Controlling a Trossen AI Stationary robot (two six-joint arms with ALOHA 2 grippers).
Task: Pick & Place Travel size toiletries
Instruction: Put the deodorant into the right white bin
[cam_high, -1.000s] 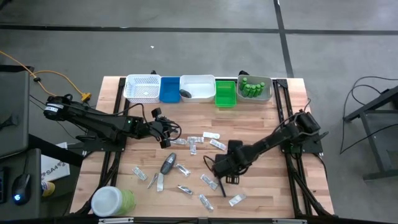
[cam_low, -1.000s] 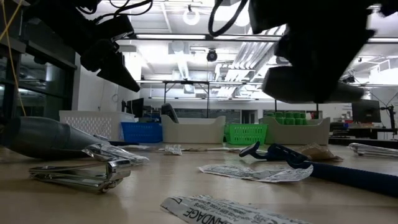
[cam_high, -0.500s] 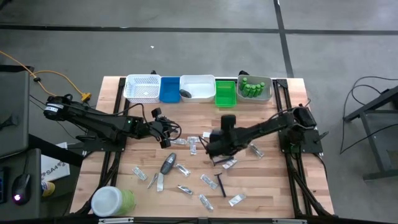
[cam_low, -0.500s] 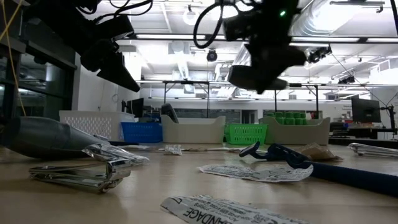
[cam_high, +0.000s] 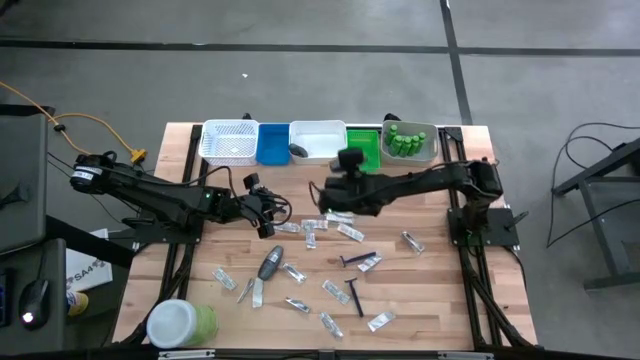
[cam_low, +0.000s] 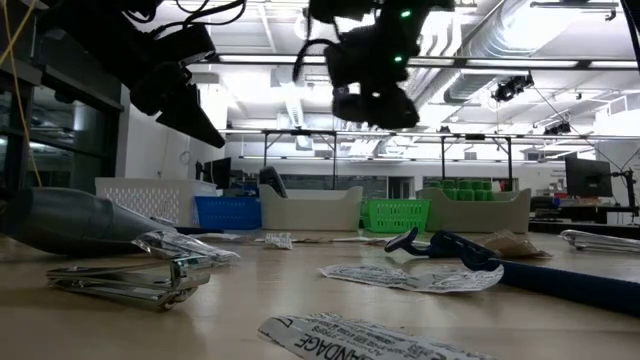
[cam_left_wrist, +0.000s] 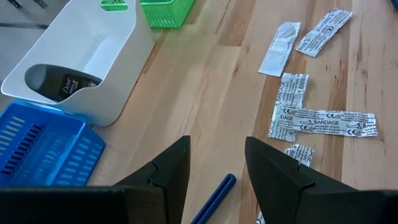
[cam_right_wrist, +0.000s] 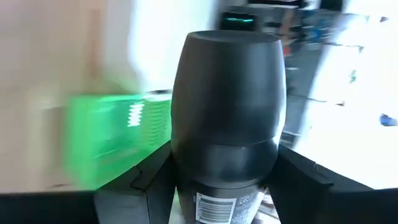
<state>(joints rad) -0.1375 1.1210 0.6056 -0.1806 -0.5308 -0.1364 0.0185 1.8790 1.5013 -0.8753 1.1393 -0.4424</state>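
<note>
**High view: dark oval piece carried above the desk**

High view shows the right pincer (cam_high: 345, 172) aloft near the green tray (cam_high: 363, 150), pinching a dark grey oval piece (cam_right_wrist: 227, 118) between its fingers (cam_right_wrist: 305, 180). The left pincer (cam_high: 272, 215) hovers spread over the desk (cam_high: 440, 300) beside the sachets (cam_high: 315, 228). Two razors (cam_high: 354, 262) lie nearby.

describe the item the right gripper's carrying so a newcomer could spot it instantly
Find the row of trays along the table's far edge; the right gripper hangs just in front of the green tray. Between its fingers is a dark grey oval deodorant, on its side. Unlike the flat sachets below, it is bulky, rounded and off the table.
</note>
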